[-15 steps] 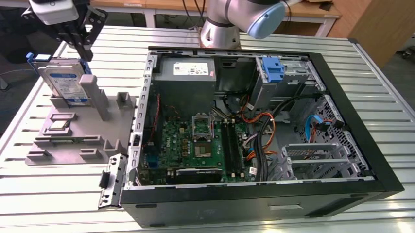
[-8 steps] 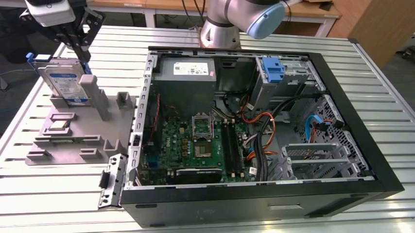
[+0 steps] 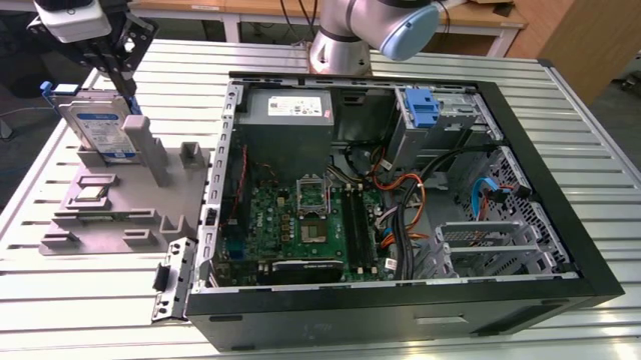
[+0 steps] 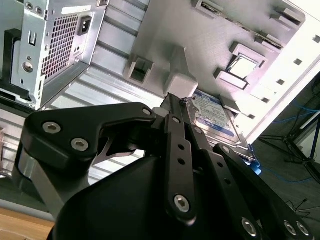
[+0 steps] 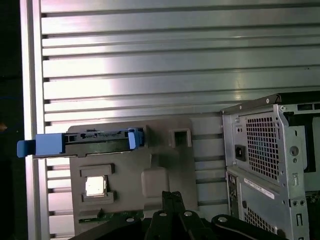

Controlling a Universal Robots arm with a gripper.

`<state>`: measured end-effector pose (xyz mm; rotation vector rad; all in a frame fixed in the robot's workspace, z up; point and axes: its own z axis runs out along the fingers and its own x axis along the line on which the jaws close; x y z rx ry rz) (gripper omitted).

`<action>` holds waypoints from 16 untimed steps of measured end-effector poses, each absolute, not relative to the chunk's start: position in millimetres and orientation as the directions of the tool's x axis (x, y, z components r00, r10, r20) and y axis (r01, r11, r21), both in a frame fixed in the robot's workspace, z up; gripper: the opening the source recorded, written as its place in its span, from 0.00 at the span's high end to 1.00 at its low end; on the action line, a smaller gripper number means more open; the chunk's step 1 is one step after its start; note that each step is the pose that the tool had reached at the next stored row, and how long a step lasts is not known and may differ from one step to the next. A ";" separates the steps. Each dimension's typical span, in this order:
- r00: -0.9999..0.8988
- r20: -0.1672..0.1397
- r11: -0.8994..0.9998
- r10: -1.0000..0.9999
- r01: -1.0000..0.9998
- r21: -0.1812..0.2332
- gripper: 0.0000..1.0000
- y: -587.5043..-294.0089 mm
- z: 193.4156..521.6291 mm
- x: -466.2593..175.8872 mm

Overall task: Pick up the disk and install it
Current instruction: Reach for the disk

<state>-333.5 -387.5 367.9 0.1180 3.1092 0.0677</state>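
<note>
The gripper (image 3: 122,84) is hanging over the grey holder (image 3: 120,217), carrying nothing; its fingers (image 4: 175,150) are lying together, tips meeting. The disk (image 3: 100,131) is standing on edge in a slot of the holder, label face showing, blue rails (image 5: 40,147) along its sides. It is sitting below the fingertips and off to one side of them, near but not touching. In the first wrist view the disk (image 5: 100,136) is showing as a thin strip, long axis running across ahead of the fingertips, so I judge the fingers are not yet lined up over its top edge. The open case (image 3: 401,225) is lying on the opposite side of the fingers, well apart from the disk. The pick-up is not yet done.
</note>
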 end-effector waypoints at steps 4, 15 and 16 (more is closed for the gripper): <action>-0.997 -0.028 0.996 0.076 0.075 0.045 0.90 -382.1 365.4 -339.5; -0.997 -0.028 0.996 0.076 0.075 0.045 0.90 -374.6 361.1 -348.7; -0.997 -0.028 0.996 0.076 0.075 0.045 0.90 -374.5 361.0 -348.9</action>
